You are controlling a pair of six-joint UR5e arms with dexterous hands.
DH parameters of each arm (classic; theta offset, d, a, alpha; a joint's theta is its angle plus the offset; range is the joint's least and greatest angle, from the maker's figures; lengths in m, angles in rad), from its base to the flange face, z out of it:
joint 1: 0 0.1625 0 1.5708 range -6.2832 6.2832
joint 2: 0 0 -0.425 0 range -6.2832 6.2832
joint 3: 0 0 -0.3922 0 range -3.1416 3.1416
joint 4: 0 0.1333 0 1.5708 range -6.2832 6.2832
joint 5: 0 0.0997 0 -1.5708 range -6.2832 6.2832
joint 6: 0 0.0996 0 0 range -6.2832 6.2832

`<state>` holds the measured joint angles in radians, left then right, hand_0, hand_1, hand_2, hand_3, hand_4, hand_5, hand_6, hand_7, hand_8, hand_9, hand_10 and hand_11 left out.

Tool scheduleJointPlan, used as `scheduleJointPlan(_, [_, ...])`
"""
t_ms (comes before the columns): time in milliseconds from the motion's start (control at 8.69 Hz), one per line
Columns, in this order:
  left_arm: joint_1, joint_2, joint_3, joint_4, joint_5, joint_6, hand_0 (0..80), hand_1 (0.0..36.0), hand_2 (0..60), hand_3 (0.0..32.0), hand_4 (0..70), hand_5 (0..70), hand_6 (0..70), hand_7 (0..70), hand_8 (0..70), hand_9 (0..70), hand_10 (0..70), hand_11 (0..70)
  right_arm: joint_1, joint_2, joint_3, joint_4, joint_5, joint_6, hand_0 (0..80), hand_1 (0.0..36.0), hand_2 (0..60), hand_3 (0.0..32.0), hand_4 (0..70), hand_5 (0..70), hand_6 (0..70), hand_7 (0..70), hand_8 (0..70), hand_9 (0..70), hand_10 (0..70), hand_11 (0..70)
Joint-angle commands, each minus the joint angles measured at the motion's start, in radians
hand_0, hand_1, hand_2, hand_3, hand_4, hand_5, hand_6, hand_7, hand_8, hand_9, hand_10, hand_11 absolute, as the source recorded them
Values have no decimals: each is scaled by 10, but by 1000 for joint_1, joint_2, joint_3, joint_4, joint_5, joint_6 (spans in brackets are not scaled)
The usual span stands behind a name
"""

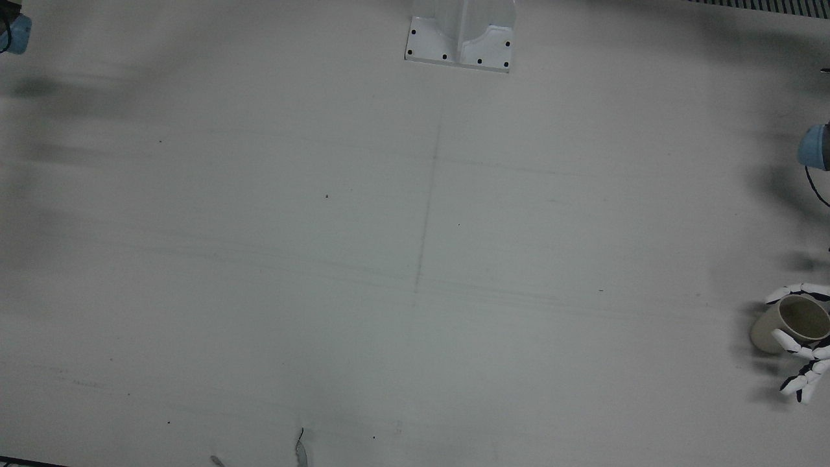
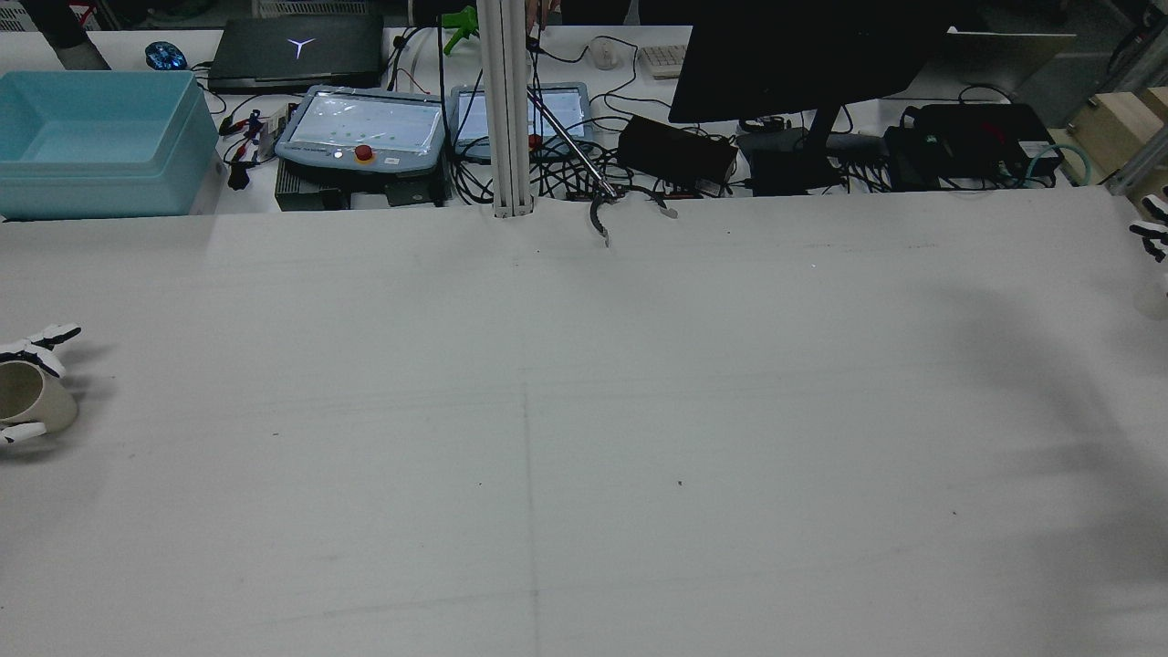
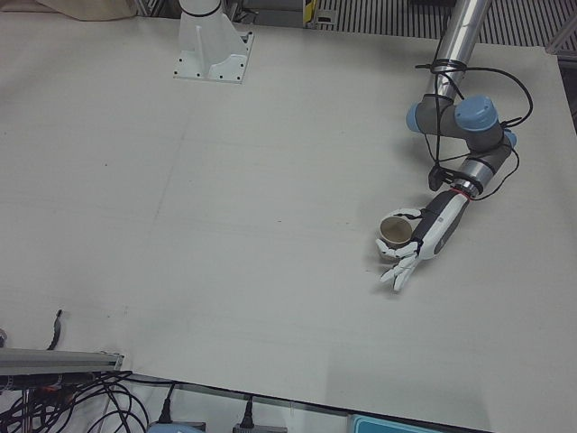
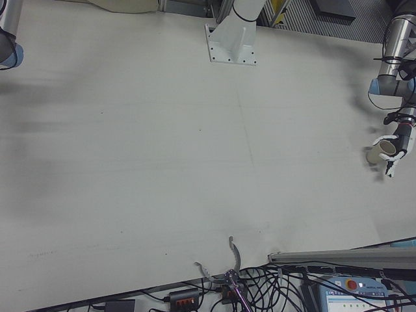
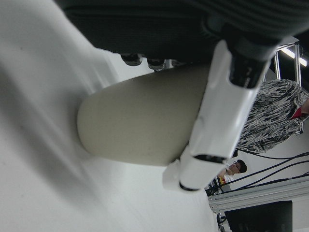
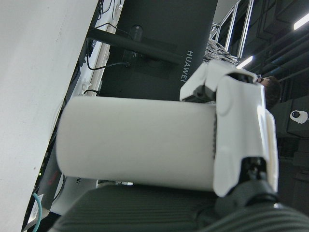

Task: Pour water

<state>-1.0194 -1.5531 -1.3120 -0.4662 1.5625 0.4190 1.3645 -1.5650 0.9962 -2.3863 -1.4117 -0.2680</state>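
Observation:
A beige cup (image 1: 794,321) is on the robot's left, with its open mouth up. My left hand (image 1: 804,363) is shut on it, with fingers around its wall and the others spread below. The cup (image 3: 394,232) and left hand (image 3: 428,233) also show in the left-front view. In the left hand view a finger (image 5: 217,121) lies across the cup (image 5: 140,125). My right hand (image 2: 1152,235) is at the far right edge of the rear view. In the right hand view a finger (image 6: 244,140) lies across a white cup (image 6: 135,142) in its hold.
A white post base (image 1: 460,39) is bolted at the robot's side of the table. Beyond the far edge are a blue bin (image 2: 91,137), teach pendants (image 2: 365,128), a monitor (image 2: 803,55) and cables. A dark hook (image 2: 599,219) lies at that edge.

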Motion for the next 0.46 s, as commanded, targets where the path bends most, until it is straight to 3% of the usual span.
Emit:
scheduleJointPlan(0, [1,16,4,-15,1,0,800,258,0,0,281,0,90,65,8,0,0,8,-13,-1,2,-1,-1,0,644,280,4,0,19,93,155,60,21,0,0,0])
scheduleJointPlan(115, [-2,18,4,-22,1,-5,766,239,0,0,254,0,84,57,6,0,0,0,-21,-1,8,-1,-1,-3,640,277,5,0,19,91,153,62,20,0,0,0])
scheduleJointPlan(230, [-5,22,5,-31,1,-11,679,219,0,0,221,0,77,48,5,0,0,0,-30,-1,31,-2,-3,-5,632,269,0,0,10,86,136,39,17,0,0,0])
scheduleJointPlan(345, [-31,27,4,-41,2,-12,585,172,0,0,182,0,66,32,3,0,0,0,-41,-1,50,-4,-3,-4,623,259,0,0,2,81,123,16,14,0,0,0])
